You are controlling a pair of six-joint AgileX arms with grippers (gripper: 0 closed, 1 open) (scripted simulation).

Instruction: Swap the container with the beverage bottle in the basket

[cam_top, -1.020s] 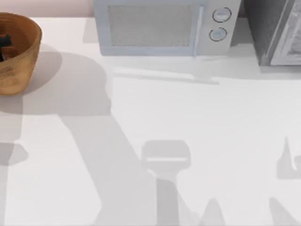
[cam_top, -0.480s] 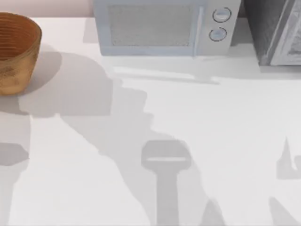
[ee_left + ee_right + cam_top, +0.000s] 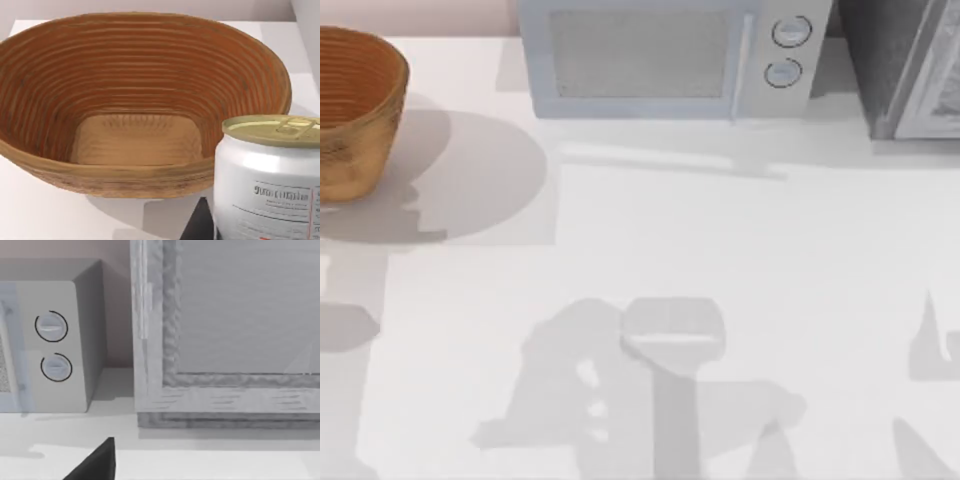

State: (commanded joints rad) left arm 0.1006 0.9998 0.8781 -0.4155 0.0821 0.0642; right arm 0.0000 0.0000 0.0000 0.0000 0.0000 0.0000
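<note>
The basket [image 3: 350, 110] is an orange-brown ribbed wicker bowl at the table's far left edge in the top view. In the left wrist view the basket [image 3: 135, 100] is empty, its flat floor bare. The beverage bottle [image 3: 272, 180], a white can with a dull gold top, stands upright close to the camera, outside the basket's near rim. My left gripper [image 3: 235, 227] is shut on it, one dark fingertip [image 3: 200, 225] against its side. A dark part of my right gripper [image 3: 97, 465] shows low in the right wrist view. The container is out of view.
A pale microwave [image 3: 665, 55] with two round knobs stands at the back middle, also seen as the microwave [image 3: 50, 345] in the right wrist view. A grey cabinet [image 3: 910, 70] stands at the back right. Arm shadows fall across the white table [image 3: 650, 250].
The dark gripper seen inside the basket one second ago has left it. The arm's shadow has swept from beside the basket toward the table's front middle.
</note>
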